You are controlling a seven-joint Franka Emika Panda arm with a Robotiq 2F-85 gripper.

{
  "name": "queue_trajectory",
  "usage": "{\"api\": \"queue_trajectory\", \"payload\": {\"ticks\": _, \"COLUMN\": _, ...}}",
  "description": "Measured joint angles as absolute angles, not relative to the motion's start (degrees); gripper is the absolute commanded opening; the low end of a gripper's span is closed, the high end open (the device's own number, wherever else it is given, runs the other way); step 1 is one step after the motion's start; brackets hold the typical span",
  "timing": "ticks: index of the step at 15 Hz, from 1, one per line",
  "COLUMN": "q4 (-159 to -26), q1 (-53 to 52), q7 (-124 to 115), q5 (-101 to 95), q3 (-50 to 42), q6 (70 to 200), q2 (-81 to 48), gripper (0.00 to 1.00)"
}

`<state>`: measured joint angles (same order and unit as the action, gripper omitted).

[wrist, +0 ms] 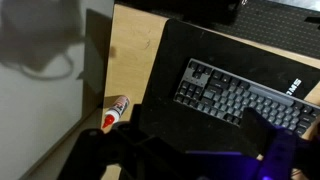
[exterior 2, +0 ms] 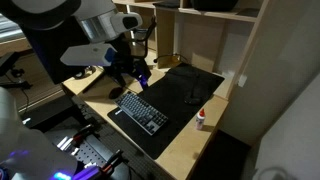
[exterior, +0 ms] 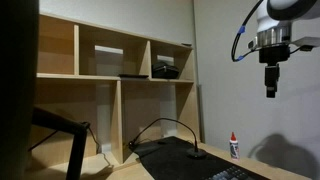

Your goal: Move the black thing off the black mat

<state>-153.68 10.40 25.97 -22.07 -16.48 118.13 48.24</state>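
Though its opening is unclear, the hand (exterior: 270,93) holds nothing.

text: none legible | mat (wrist: 240,100): white mark near edge, too small to read

Keyboard (exterior 2: 140,110) on black mat (exterior 2: 178,118), black thing (exterior 2: 192,97) beside it

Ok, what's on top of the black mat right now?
The black keyboard and the black thing sit on the black mat. The small bottle stands beside it on wood. Mat under the keyboard is hidden.
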Motion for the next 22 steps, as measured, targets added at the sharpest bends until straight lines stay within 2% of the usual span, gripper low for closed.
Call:
{"api": "queue_trajectory", "payload": {"ticks": 9, "q4": -153.7, "q1": 10.5, "q7": 23.5, "q5": -22.2, "q3": -16.3, "q6": 117.5, "q2": 48.2, "gripper": 1.00}}
{"api": "queue_trajectory", "payload": {"ticks": 11, "q4": -152.5, "q1": 11.1, "q7": 18.5, "q5": -19.9, "q3": -15.0, "q6": 113.0, "q2": 48.3, "gripper": 1.00}}
{"api": "queue_trajectory", "payload": {"ticks": 15, "q4": -137.3, "q1": 11.1, "q7": 11.8, "q5": -13.3, "q3": -13.5, "q6": 96.1, "q2": 47.7, "gripper": 1.00}}
{"api": "queue_trajectory", "payload": {"ticks": 22, "q4": -136.9, "q1": 10.7, "q7": 7.0, "q5": -13.6, "q3": -13.1, "q6": 96.2, "q2": 46.8, "gripper": 1.00}}
